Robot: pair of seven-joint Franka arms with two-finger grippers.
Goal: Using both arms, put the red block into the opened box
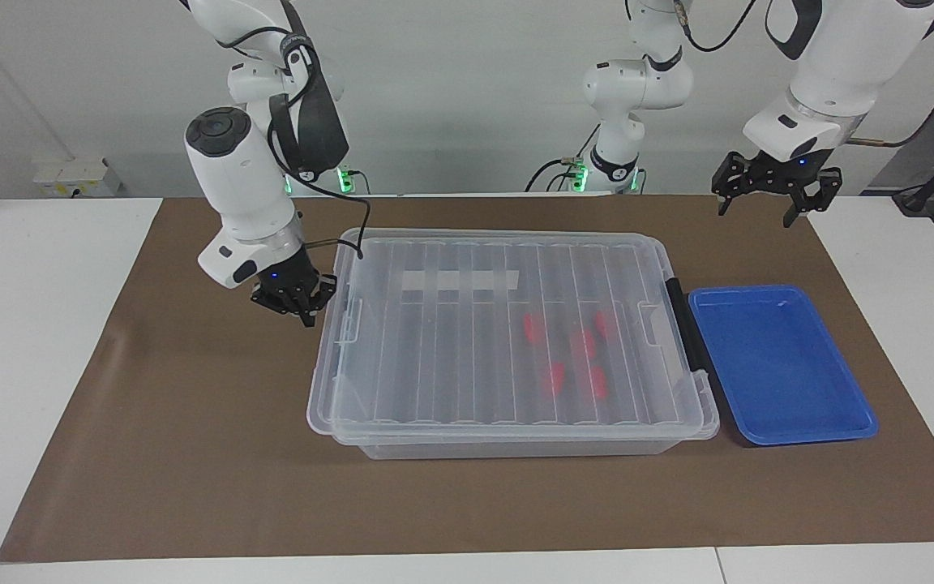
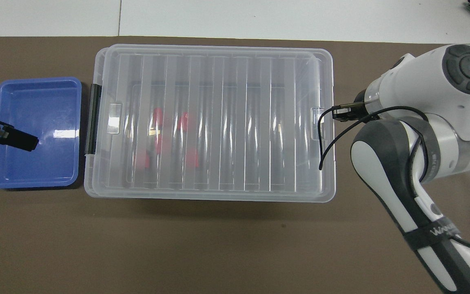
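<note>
Surface (image 1: 191, 454): brown mat carrying everything.
Box (image 1: 507, 341): mid-mat, ribbed lid on.
Blue tray (image 1: 783, 365): beside the box's handle end, toward the left arm's end.
Right claw (image 1: 295, 302): clenched, empty, just beside the box's end.
Left claw (image 1: 767, 191): released, raised over the mat near the tray.
Red blocks (image 1: 572, 349): five, inside the box.
</note>
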